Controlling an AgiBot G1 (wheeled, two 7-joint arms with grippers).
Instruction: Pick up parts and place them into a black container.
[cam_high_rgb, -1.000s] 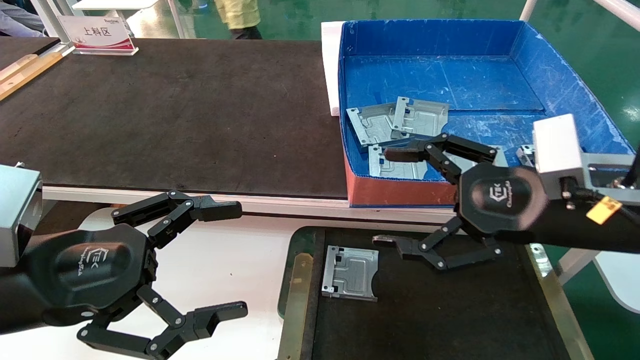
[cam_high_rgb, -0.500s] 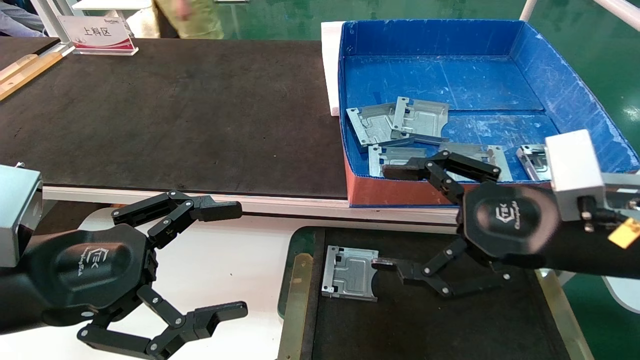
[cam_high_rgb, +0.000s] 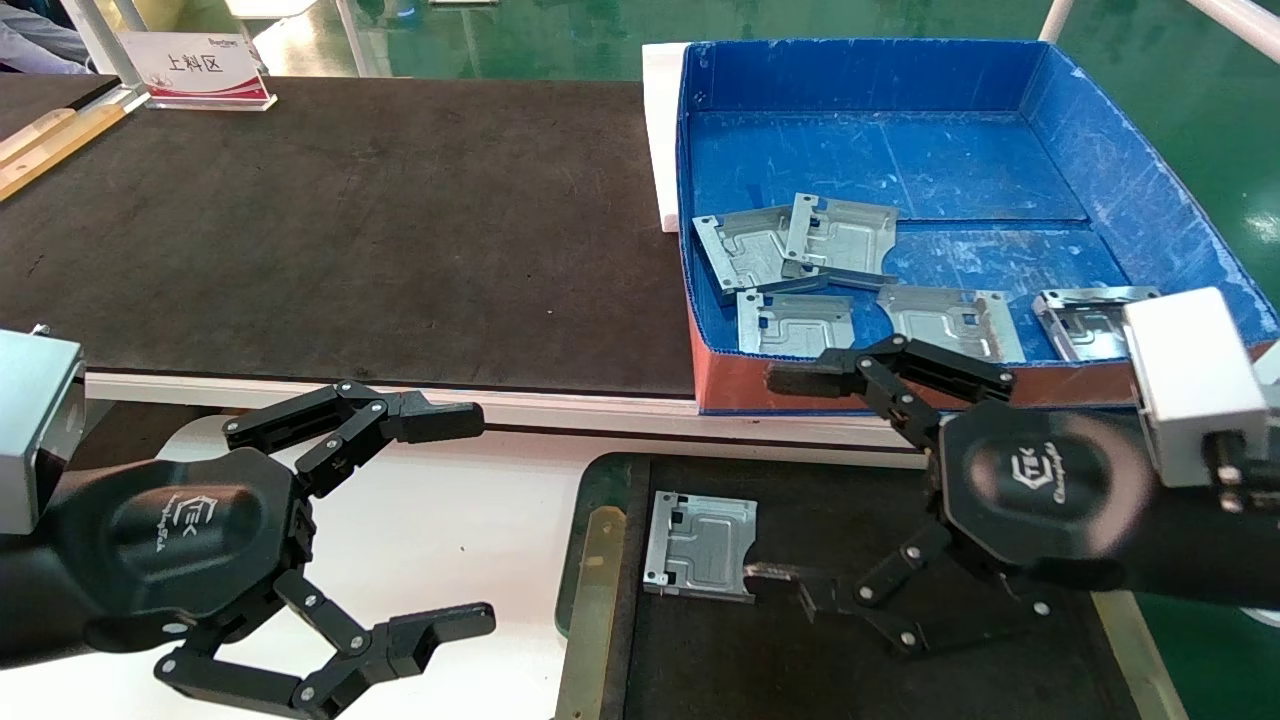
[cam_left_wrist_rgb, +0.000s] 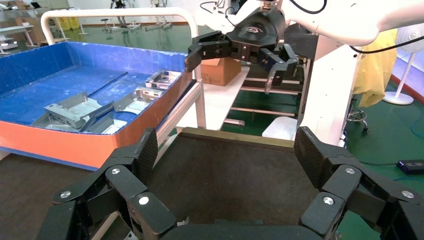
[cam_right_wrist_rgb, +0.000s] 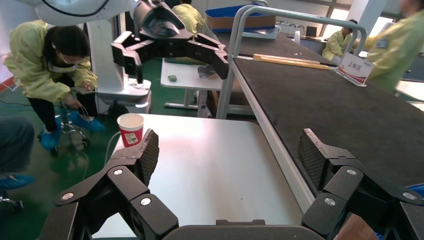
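One silver-grey part (cam_high_rgb: 700, 545) lies flat at the left of the black container (cam_high_rgb: 820, 660), beside its brass strip (cam_high_rgb: 590, 590). Several more parts (cam_high_rgb: 795, 322) lie in the blue box (cam_high_rgb: 880, 75); they also show in the left wrist view (cam_left_wrist_rgb: 72, 107). My right gripper (cam_high_rgb: 778, 477) is open and empty over the container, to the right of the part. One of its fingertips (cam_high_rgb: 765, 573) is next to the part's near right corner. My left gripper (cam_high_rgb: 470, 520) is open and empty, parked over the white table (cam_high_rgb: 480, 480).
The long dark belt (cam_high_rgb: 350, 230) runs behind the white table, left of the blue box. A sign (cam_high_rgb: 195, 68) stands at the belt's far left. In the right wrist view a paper cup (cam_right_wrist_rgb: 130, 128) stands on the white table's far edge, and people stand beyond.
My right gripper has moved back from the blue box's front edge toward me and slightly higher over the black container, still open. The left arm and the parts have not moved.
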